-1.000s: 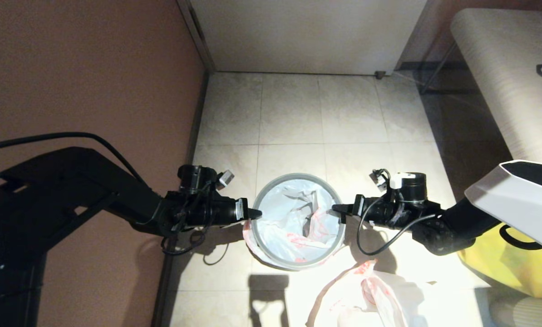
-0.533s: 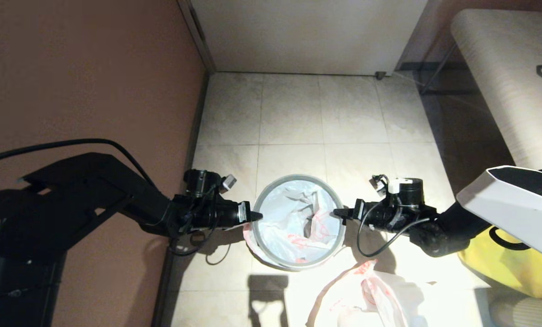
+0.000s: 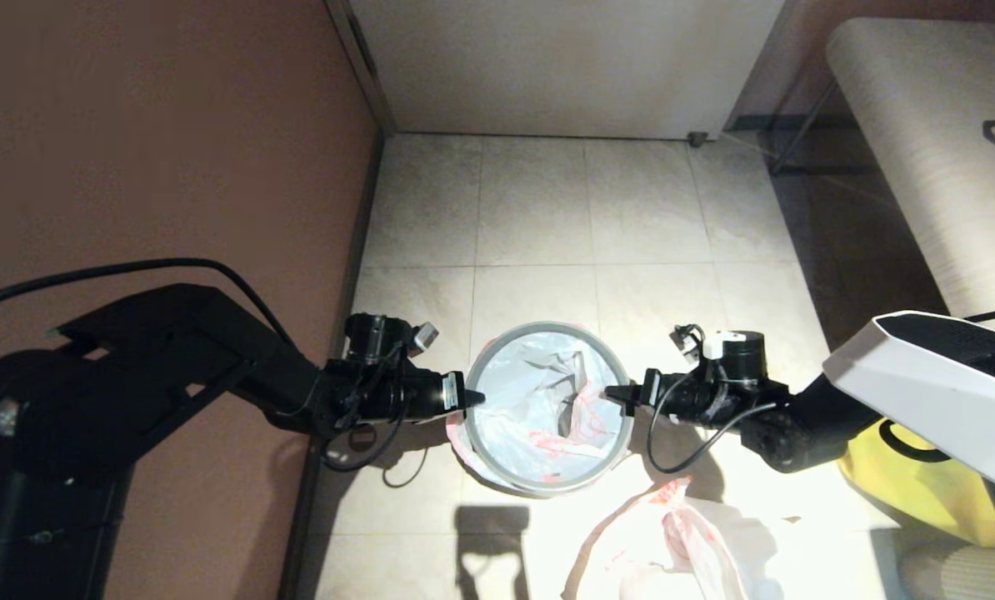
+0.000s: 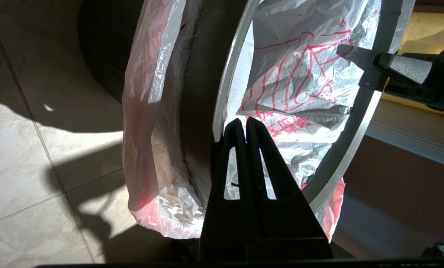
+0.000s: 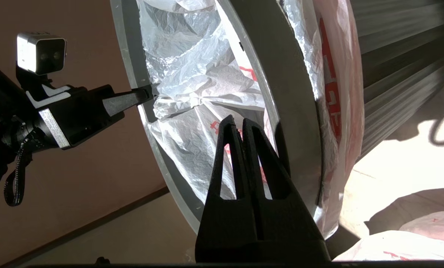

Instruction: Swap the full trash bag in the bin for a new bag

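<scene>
Grey hoop [image 3: 549, 486] is sitting on the rim of the bin [image 4: 201, 93], which is standing on the floor [image 3: 539, 217] between my two arms. I am holding both arms low and angled down, pointing at each other. My left end effector [image 3: 474, 398] is pinched closed with its tip at the hoop's left side. My right end effector [image 3: 614, 390] is pinched closed too, with its tip at the hoop's right side. I cannot tell if either one is gripping anything. The wrist views are showing the bin's black wall and the white bag [image 5: 192, 74] with red print folding over the rim. The head view is showing one more white bag [image 3: 672, 542] lying on the floor and one yellow bag [image 3: 931, 492].
</scene>
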